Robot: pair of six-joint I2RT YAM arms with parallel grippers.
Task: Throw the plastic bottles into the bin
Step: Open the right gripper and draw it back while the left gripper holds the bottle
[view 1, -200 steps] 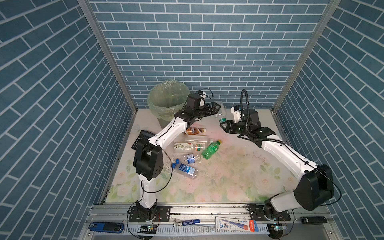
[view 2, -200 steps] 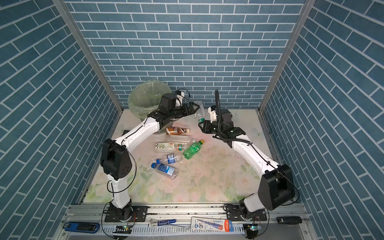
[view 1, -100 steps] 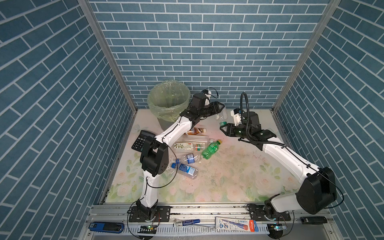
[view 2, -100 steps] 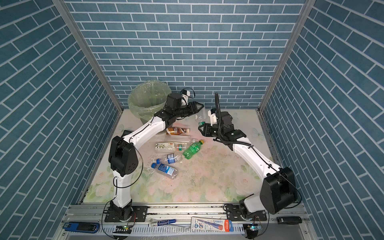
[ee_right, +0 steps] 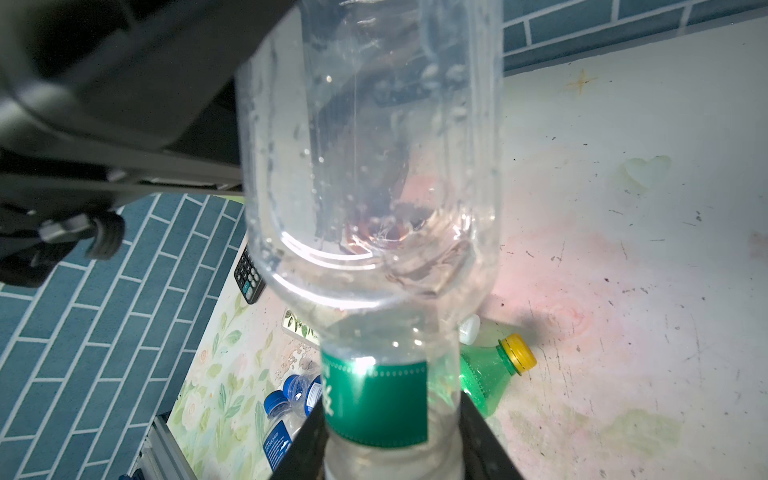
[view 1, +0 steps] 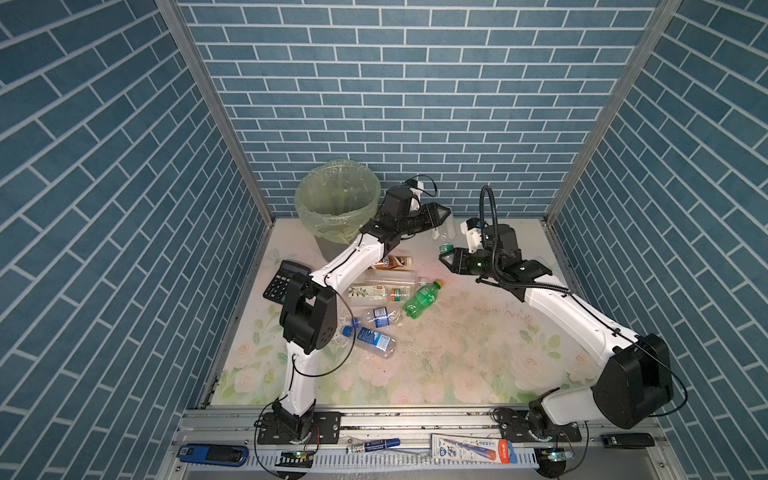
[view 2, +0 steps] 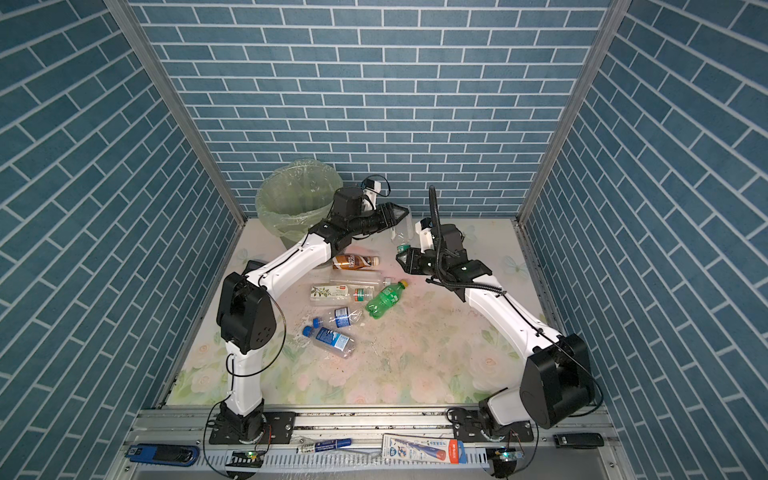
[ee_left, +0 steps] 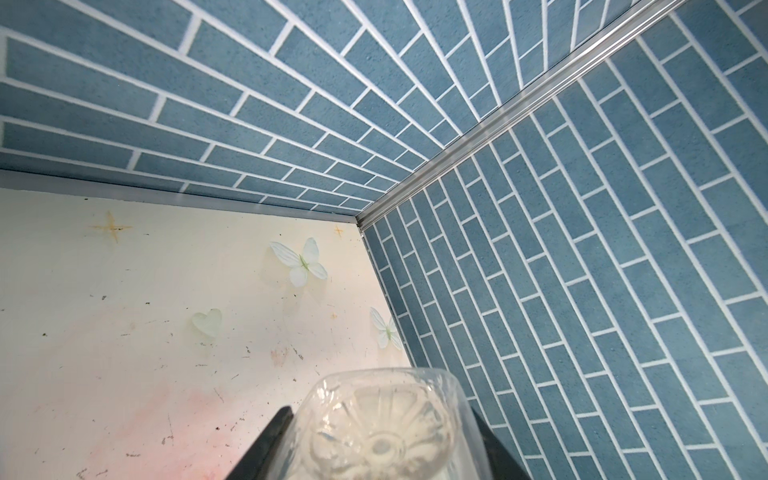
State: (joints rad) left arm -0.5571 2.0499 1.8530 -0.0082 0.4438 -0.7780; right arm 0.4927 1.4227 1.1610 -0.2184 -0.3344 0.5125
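**Front of table**: two blue-labelled bottles, lying flat. Behind them lie a green bottle, a white-labelled bottle and a brown bottle. A calculator sits at the left edge and is not for the bin.

**Mid-air, to the right of the bin:** a clear bottle is held at both ends. The right gripper is clamped on its green-label end and the left gripper is closed round its base.

**Step, as judged:** a hand-over to the left arm.
- The right jaws should let go only when the left grip is firm.
- The left arm should then carry the bottle over the bin's mouth before releasing it.
- The thin plastic may buckle or slip.

**Back left:** the bin.

**Unclear:**
- The bin's contents cannot be made out.
- The left fingertips are cut off in the wrist view.
- The left arm hides part of the bottles beneath it.
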